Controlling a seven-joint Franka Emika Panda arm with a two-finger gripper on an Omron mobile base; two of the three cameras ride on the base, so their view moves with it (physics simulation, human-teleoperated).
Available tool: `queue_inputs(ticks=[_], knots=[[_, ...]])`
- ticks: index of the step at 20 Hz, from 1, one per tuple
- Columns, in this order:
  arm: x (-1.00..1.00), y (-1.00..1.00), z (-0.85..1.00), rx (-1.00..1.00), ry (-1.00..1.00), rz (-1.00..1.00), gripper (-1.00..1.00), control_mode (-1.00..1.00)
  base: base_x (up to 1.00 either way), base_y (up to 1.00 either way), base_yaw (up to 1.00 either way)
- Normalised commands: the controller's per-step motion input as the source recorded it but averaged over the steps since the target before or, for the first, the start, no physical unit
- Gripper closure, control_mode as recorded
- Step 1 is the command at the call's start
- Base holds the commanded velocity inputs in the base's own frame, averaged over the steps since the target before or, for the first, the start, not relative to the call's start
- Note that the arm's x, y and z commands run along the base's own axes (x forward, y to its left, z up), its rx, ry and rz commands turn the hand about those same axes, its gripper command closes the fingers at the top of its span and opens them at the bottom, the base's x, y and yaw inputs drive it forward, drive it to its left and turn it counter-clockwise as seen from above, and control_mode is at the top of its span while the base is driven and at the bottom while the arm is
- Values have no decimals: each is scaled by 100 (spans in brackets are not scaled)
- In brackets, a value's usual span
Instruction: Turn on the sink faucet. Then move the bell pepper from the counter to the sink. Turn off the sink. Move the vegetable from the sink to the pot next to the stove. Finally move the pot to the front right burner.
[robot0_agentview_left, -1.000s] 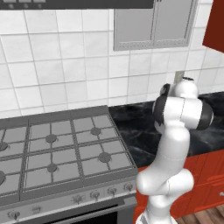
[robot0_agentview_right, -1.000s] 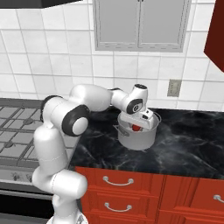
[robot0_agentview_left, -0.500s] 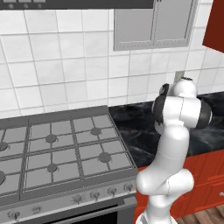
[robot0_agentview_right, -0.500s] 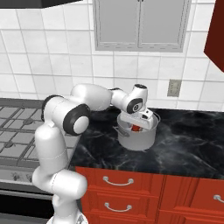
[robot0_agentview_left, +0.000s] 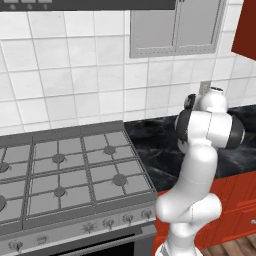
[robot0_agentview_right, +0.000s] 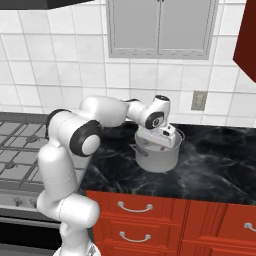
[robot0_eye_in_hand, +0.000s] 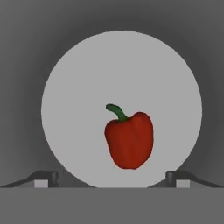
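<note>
Right base view — pot (robot0_agentview_right: 159, 154) (grey) on counter (robot0_agentview_right: 210, 162)

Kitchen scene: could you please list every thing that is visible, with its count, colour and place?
bell pepper: 1, red with green stem, lying on the pot's floor, between the open finger tips in the hand view
pot: 1, grey metal, on the counter right of the stove
counter: 1, black with grey veining, above the red drawers
stove: 1, grey steel, square grates, knobs along the front
wall cabinet: 1, grey, two doors, above the pot
drawers: several, red with silver handles, under the counter
wall outlet: 1, grey, on the white tiles behind the pot
gripper: 1, white and dark, open, reaching down into the pot
arm: 1, white with dark joints
</note>
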Motion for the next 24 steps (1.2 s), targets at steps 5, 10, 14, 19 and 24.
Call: queue_inputs(ticks=[5, 10, 14, 19, 24], knots=[[-34, 19, 40, 0, -6, 0, -100, -100, 0, 0, 0], [-27, 50, 35, 0, -4, 0, -100, -100, 0, 0, 0], [-18, 74, 21, 0, -4, 0, -100, -100, 0, 0, 0], [-5, 63, 14, 0, -3, 0, -100, -100, 0, 0, 0], [9, 8, 0, 0, -10, 1, -100, -100, 0, 0, 0]])
